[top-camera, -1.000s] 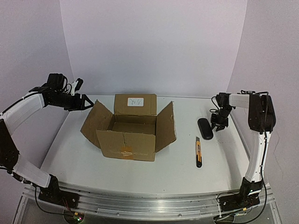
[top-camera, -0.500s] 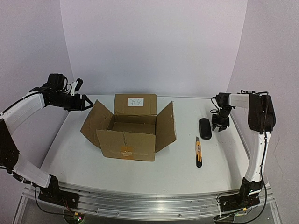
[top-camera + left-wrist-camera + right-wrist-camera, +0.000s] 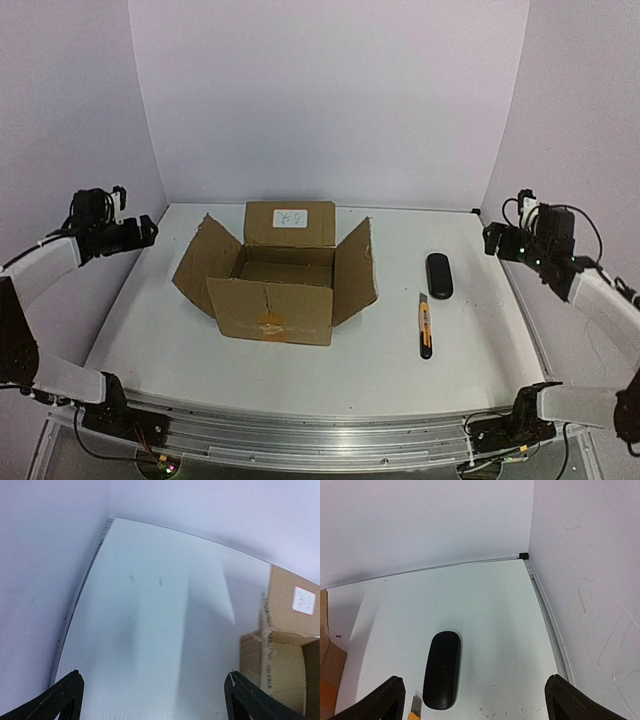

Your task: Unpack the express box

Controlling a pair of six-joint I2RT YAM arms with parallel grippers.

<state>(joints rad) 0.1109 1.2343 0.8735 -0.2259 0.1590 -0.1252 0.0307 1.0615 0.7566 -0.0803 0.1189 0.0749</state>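
The express box (image 3: 270, 285) is a brown cardboard box standing at the table's middle with all its flaps folded out. A white label (image 3: 291, 216) shows on its far flap, and its inside looks bare. In the left wrist view the express box (image 3: 285, 645) appears at the right edge. My left gripper (image 3: 140, 232) hangs open at the table's left edge, well clear of the left flap, and the left gripper (image 3: 152, 695) has only table between its fingers. My right gripper (image 3: 492, 240) is open near the right edge, and the right gripper (image 3: 475, 695) holds nothing.
A black oblong case (image 3: 438, 275) lies right of the box, also seen as the black case (image 3: 441, 670) in the right wrist view. A yellow utility knife (image 3: 425, 326) lies just in front of it. A raised rail (image 3: 547, 625) runs along the table's right edge.
The right gripper has left the black case on the table, opened wide and drawn back to the right. The left gripper has opened further and pulled away leftward from the box's left flap.
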